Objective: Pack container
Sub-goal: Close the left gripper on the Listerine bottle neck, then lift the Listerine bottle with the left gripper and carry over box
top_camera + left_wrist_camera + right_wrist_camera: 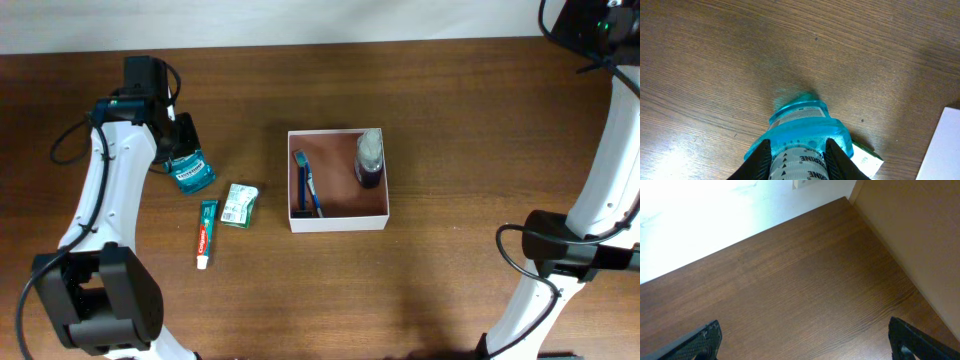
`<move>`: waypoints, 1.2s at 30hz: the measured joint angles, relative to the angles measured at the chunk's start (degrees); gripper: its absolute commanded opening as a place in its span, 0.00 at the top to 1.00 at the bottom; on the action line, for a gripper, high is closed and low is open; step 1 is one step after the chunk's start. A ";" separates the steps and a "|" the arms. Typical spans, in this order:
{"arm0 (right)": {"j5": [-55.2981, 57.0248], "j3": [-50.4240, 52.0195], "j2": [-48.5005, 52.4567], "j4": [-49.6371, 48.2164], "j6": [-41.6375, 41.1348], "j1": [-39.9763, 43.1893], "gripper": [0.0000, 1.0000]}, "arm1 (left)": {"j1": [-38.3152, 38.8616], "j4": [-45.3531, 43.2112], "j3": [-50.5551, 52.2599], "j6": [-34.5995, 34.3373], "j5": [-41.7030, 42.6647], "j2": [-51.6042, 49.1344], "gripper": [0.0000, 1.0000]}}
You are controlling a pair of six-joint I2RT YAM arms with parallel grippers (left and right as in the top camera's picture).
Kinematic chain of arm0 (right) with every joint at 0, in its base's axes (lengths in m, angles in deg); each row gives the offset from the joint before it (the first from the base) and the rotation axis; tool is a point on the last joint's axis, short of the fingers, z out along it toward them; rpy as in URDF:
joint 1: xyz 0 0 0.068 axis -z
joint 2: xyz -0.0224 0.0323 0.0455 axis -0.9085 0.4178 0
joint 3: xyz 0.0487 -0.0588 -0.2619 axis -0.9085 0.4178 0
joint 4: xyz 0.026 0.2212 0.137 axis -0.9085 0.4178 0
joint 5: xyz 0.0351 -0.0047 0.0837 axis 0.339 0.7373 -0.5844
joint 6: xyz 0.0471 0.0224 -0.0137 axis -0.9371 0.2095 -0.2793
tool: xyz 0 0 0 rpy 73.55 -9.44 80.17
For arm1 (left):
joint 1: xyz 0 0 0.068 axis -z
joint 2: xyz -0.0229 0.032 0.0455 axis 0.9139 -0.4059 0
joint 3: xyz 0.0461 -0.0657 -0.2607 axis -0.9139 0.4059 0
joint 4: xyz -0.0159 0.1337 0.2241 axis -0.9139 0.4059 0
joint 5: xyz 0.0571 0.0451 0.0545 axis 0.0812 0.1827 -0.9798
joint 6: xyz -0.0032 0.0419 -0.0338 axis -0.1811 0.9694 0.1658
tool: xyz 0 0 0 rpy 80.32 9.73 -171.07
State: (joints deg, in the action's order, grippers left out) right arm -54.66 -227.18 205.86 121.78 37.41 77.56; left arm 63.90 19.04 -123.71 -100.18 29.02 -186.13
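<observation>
Gripping teal mouthwash bottle (802, 117), seemingly at its neck, left pincer (798, 150) left of container (337, 222); bottle likely rigid, slick, liquid-heavy. Right pincer (807, 340) released, empty.

The left arm (100, 190) and the right arm (610, 170) are made of smooth white rounded links with bulky black joint housings between them. Thin black cables (60, 140) loop beside the joints. The left gripper (797, 145) and the right gripper (804, 325) have matte black fingers.
</observation>
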 measured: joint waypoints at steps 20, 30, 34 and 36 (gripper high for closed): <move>0.00 0.00 0.00 0.00 0.02 0.00 0.02 | 1.03 1.11 -10.99 0.04 7.91 9.49 0.82; 0.00 0.00 0.00 0.00 0.04 0.00 0.02 | 11.04 0.46 -18.64 0.11 13.81 9.64 0.82; 0.00 0.00 0.00 0.00 0.02 0.00 0.02 | 17.29 -0.92 -18.69 0.22 14.62 9.66 0.82; 0.00 0.00 0.00 0.00 0.02 0.00 0.02 | 19.71 -1.62 -18.69 0.22 14.47 9.62 0.83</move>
State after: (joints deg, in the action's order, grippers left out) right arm -54.66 -227.18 205.86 121.78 37.44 77.56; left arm 83.61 17.42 -142.39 -99.96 43.49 -176.52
